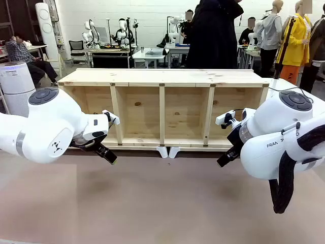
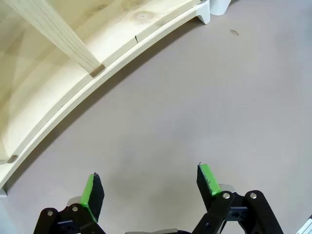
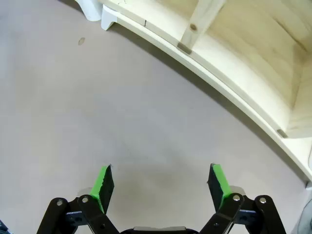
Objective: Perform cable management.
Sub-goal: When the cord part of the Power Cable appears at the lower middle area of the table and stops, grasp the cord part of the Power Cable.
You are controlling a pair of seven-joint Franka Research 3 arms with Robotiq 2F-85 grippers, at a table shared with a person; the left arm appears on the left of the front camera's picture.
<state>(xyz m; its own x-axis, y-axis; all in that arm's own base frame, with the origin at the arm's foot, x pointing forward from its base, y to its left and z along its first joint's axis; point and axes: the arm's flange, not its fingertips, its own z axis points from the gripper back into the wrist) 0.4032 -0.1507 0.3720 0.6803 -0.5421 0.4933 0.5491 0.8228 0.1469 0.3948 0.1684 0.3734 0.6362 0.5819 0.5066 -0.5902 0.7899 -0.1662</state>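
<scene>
My left gripper [image 1: 109, 155] [image 2: 148, 183] hangs open over the bare grey-brown table, with nothing between its green pads [image 2: 88, 191]. My right gripper [image 1: 224, 159] [image 3: 161, 184] is open too, and the space between its pads [image 3: 218, 181] holds nothing. Both hover just in front of the low wooden shelf unit [image 1: 162, 77]. A thin black line [image 1: 284, 89], possibly the cable, runs off the shelf's right top corner behind my right arm. Its plug is out of view.
The shelf unit lies along the table's far side, its open compartments facing me, on small white feet [image 1: 168, 151] [image 2: 214, 9] [image 3: 100, 12]. A person in dark clothes [image 1: 213, 35] stands behind it. The table surface [image 1: 162, 203] stretches in front of both grippers.
</scene>
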